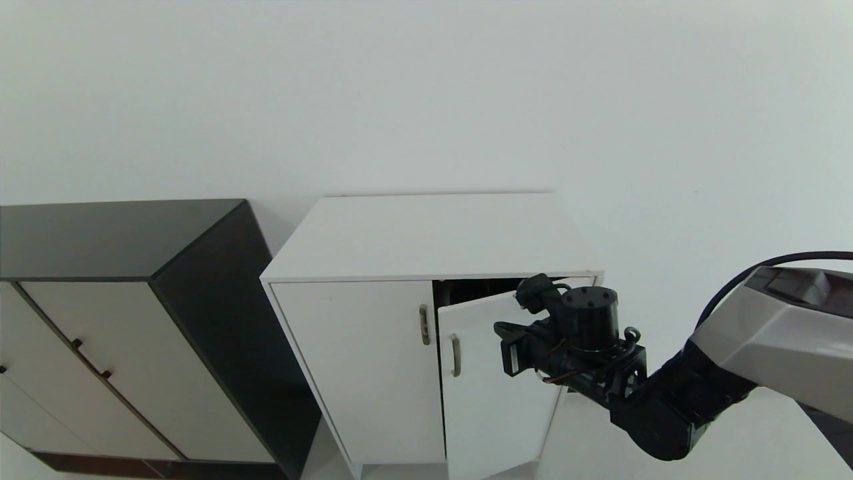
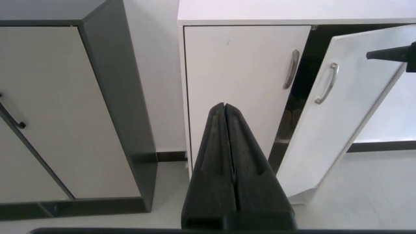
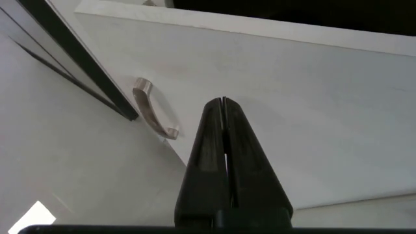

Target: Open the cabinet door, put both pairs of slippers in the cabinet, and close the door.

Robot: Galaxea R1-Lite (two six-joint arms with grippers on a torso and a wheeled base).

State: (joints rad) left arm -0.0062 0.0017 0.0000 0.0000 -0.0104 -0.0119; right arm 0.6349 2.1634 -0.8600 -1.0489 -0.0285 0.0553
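white wall [image 1: 426, 80] behind cabinet [image 1: 426, 240], right door [image 1: 493, 393] ajar, inside dark; left claw [image 2: 224, 106], right claw [image 3: 223, 101] both closed.

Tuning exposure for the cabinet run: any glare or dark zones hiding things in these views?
Head view: even light, no glare on the white cabinet; the gap behind its ajar door is black, contents unreadable. Left wrist view: that gap dim, lighter shapes inside faintly visible. Right wrist view: right pincer a dark silhouette on the bright door; slight sheen on the handle.
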